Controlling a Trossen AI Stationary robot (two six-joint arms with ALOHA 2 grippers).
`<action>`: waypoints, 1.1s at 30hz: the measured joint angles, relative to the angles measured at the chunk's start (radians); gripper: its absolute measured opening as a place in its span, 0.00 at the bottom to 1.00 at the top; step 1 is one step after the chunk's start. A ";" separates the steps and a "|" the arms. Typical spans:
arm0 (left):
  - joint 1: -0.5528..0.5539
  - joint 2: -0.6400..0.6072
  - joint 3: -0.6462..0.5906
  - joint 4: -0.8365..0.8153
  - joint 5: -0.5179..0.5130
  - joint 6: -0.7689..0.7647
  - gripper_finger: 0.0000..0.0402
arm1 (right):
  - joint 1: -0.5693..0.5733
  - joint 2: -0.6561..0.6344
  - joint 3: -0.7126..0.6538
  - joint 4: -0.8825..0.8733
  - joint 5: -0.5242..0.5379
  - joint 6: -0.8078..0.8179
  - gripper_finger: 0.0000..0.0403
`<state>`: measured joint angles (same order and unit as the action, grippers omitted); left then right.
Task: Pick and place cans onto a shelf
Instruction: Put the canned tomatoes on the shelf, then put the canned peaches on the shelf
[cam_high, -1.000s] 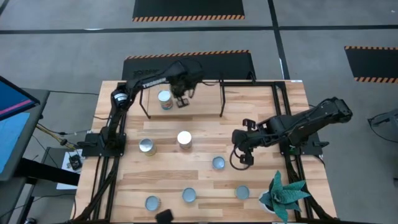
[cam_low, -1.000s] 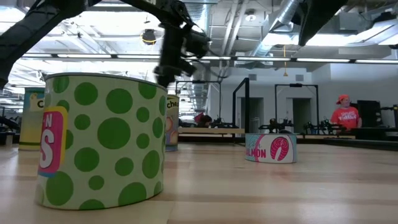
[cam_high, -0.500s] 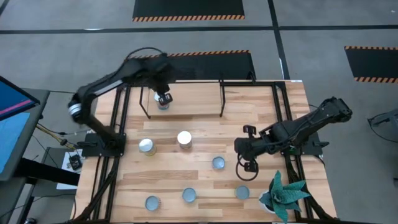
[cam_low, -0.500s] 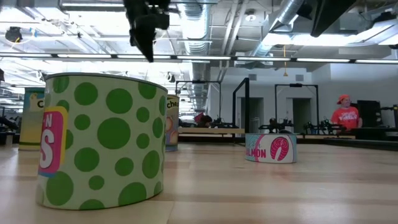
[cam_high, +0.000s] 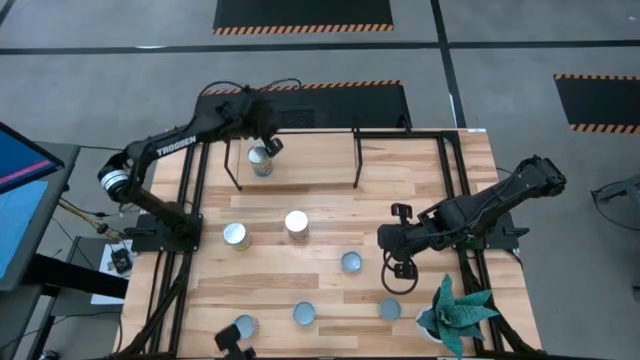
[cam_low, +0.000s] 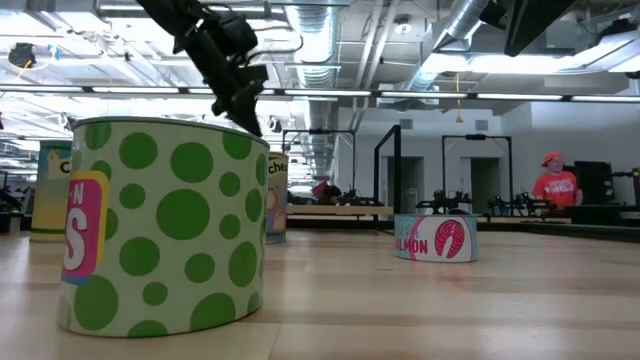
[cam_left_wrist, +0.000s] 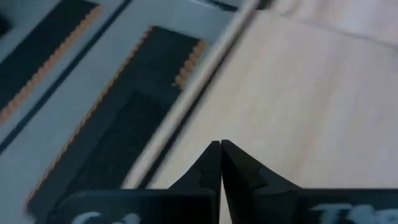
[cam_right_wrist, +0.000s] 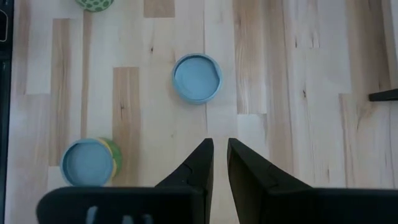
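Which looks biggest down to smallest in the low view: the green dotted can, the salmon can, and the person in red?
1. Green dotted can, though it sits nearest the camera.
2. Salmon can.
3. Person in red, far off in the room.

Robotics lab: exposed ducts (cam_low: 470, 25), hazard-taped floor mats (cam_high: 303, 14)

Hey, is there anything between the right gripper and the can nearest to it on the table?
Nothing visible. The right gripper hangs over bare wood, nearly closed and holding nothing. The nearest can stands just ahead of its fingertips, with only bare tabletop between them; the right wrist view shows the same clear path.
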<state>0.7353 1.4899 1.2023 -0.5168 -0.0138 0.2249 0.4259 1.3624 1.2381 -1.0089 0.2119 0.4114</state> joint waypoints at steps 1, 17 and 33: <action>0.016 0.014 0.002 -0.017 -0.013 0.000 0.00 | 0.000 0.000 0.000 0.000 0.000 0.000 0.17; 0.007 0.109 0.028 -0.213 0.047 -0.009 0.00 | 0.000 0.000 0.000 -0.004 0.000 0.000 0.17; -0.056 0.099 0.128 -0.226 0.054 0.001 0.00 | 0.000 0.000 0.000 -0.004 0.000 0.000 0.17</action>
<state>0.6790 1.5885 1.3298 -0.7424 0.0402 0.2258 0.4255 1.3624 1.2381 -1.0126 0.2115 0.4110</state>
